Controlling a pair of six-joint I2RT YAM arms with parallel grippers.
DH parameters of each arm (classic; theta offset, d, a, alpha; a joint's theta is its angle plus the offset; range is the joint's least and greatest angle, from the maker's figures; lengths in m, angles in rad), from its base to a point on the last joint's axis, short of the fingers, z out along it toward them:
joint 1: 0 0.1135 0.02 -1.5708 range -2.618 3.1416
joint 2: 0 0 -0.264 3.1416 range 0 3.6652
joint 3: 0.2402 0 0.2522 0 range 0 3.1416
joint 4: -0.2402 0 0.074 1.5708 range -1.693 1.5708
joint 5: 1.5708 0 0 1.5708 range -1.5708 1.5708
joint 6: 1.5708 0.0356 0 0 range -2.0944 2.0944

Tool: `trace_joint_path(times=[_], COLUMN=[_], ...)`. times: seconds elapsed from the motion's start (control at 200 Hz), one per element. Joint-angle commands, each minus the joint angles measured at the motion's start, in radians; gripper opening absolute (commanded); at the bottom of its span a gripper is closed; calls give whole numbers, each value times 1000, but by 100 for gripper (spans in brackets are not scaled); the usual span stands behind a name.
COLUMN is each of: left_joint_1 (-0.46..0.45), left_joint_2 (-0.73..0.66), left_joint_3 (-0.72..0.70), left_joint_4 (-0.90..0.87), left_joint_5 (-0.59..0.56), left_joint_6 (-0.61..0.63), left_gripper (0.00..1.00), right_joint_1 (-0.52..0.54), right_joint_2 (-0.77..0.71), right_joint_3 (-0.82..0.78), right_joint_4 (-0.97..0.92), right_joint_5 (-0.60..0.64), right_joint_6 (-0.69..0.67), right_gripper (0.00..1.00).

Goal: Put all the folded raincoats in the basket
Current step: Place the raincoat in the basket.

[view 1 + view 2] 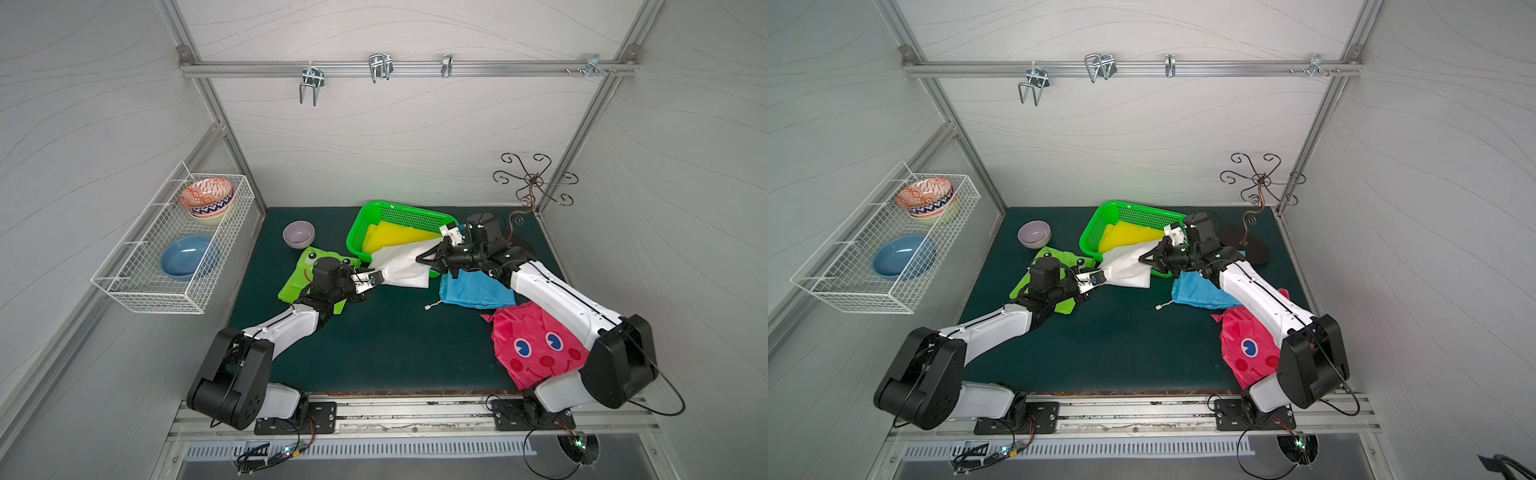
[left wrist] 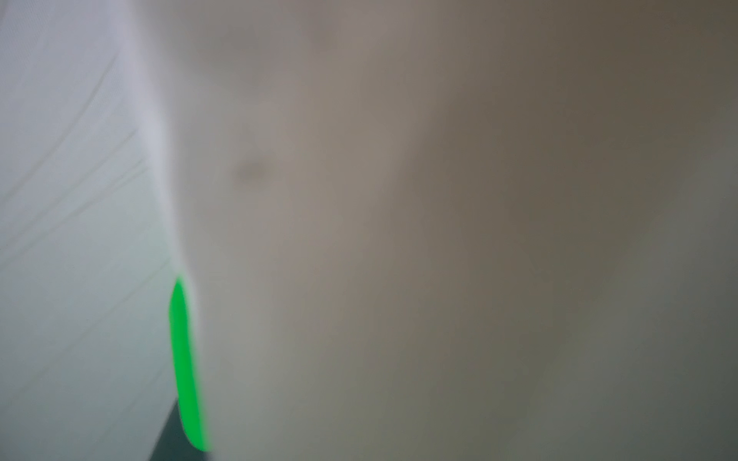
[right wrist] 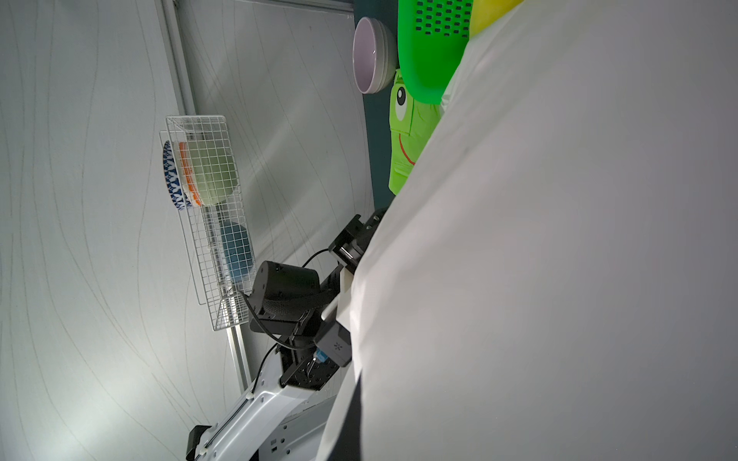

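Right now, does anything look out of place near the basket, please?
Yes: the white raincoat is held up above the near rim of the green basket, stretched between the left gripper and the right gripper; the basket itself sits askew.

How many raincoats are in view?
5: yellow raincoat in the basket, white raincoat above its rim, green raincoat under left arm, blue raincoat and pink raincoat by right arm. More may be hidden.

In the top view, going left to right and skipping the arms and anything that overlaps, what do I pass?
White wire rack → lilac bowl → green basket → blue raincoat → pink raincoat with a face.
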Motion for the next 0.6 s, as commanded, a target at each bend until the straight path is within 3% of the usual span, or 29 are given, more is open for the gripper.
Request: trace_joint_path(times=[0.0,0.075,0.265,0.595], left_joint_1=[-5,-4,-1,11], left_joint_2=[10,13,69,251], left_joint_3=[74,124,220,466], left_joint_4=[-20,-30,20,-71], left_joint_5=[-41,-116,-279,-327], left_joint_6=[105,138,262,288], left_gripper=[9,1,0,0], right_joint_1=[-7,-17,-53,-113], right_joint_2=[-24,-18,72,320], right_joint_3=[25,34,177,430], right_joint_4=[14,12,-96,-138], right_joint_5=[14,16,-43,-115], right_joint_6=[6,9,-55,-170], right_gripper=[0,0,0,0])
